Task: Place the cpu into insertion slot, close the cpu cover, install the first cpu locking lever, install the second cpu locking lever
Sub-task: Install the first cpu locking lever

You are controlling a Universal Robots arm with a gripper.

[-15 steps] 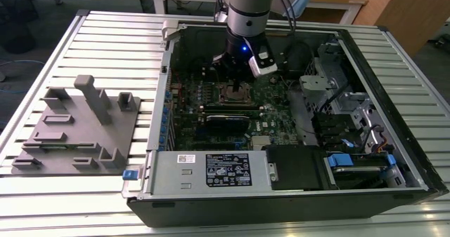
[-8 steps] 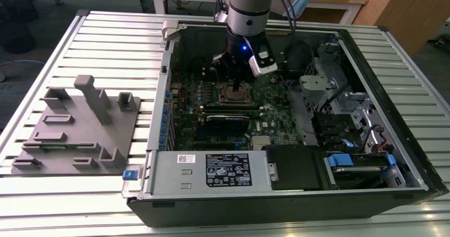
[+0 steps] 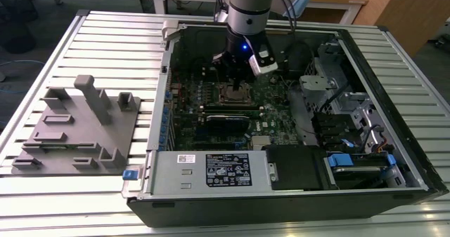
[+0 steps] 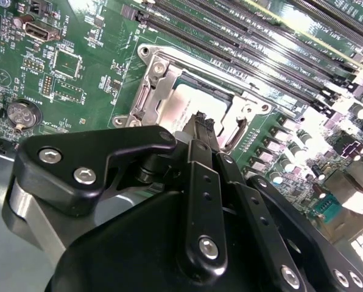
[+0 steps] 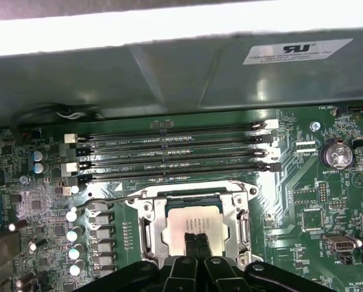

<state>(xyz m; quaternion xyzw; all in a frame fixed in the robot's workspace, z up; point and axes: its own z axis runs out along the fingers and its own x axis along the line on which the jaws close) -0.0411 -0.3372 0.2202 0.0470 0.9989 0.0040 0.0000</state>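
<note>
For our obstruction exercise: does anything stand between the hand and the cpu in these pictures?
Nothing visible does. In the first wrist view the hand is at the cpu's bare top, exposed through the cpu cover's window.

Green motherboard (image 5: 291, 201), silver-topped cpu (image 5: 190, 220) framed by the flat-lying cpu cover (image 5: 146, 226), black gripper (image 5: 197, 238) with jaws pressed together at the cpu's edge, four long memory slots (image 5: 175, 152) between cover and grey case wall (image 5: 169, 73), round coin cell (image 5: 334, 153) well apart.

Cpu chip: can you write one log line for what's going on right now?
cpu: seated, silver top up | cpu cover: flat around cpu | tool: shut, tips over cpu, contact unclear
</note>
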